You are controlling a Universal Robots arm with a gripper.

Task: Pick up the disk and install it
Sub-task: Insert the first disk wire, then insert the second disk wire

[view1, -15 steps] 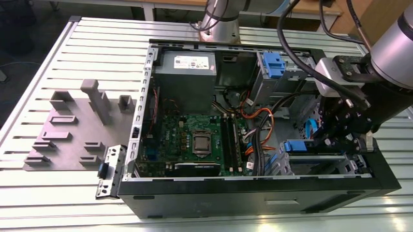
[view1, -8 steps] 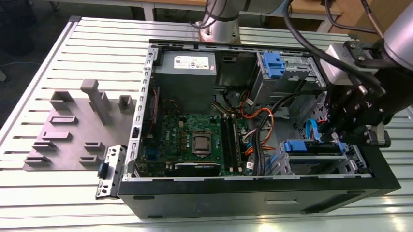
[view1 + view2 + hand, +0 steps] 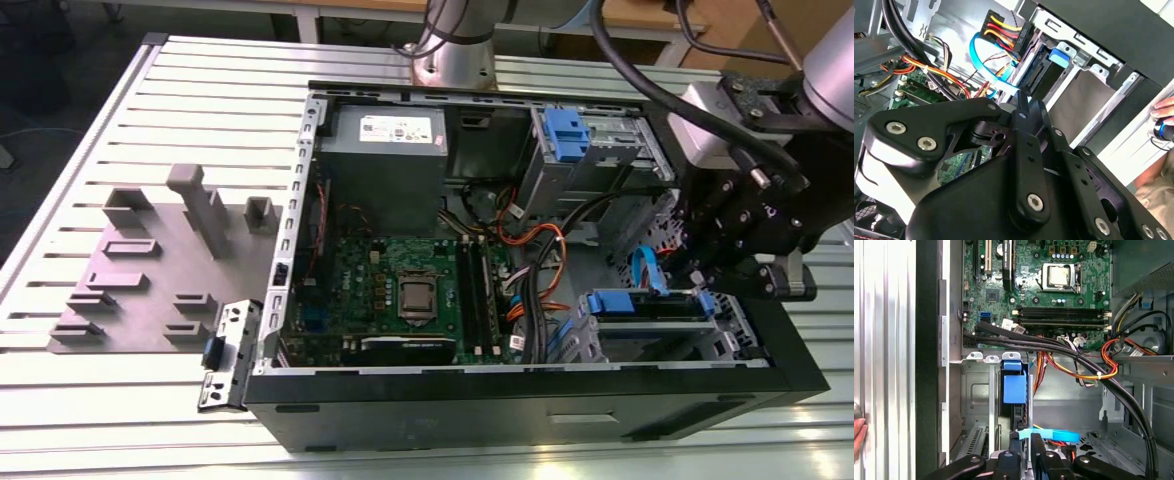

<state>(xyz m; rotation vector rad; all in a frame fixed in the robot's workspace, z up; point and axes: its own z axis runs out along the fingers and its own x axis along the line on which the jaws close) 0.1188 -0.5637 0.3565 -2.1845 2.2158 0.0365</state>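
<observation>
inside the open computer case (image 3: 534, 400), at about four o'clock in the exterior view, the claw (image 3: 727, 262) hangs low over the lower drive cage (image 3: 721, 335). its black linkage stands folded with the fingers drawn close, in both wrist views, but whether they pinch anything i cannot tell, since the tips are hidden behind the linkage. just under it the disk (image 3: 650, 305) sits on edge in a slot of that cage, its blue carrier handle (image 3: 1014, 388) facing up in the first wrist view, and it looks seated or nearly so. a light blue flat cable (image 3: 985, 65) loops right beside the disk, and a bundle of orange, red and yellow power wires (image 3: 1089, 371) runs past toward the green motherboard (image 3: 400, 290) at nine o'clock of the claw. at the claw's ten o'clock a second blue carrier (image 3: 566, 137) stands in the upper bay, with the grey power supply (image 3: 387, 170) further toward nine o'clock. a person's hand (image 3: 1166, 120) is over the table beside the case. judged from this, the risks are snagging the flat cable or the wires with the fingers, a disk left short of its stop, and the hand so close to the arm.
</observation>
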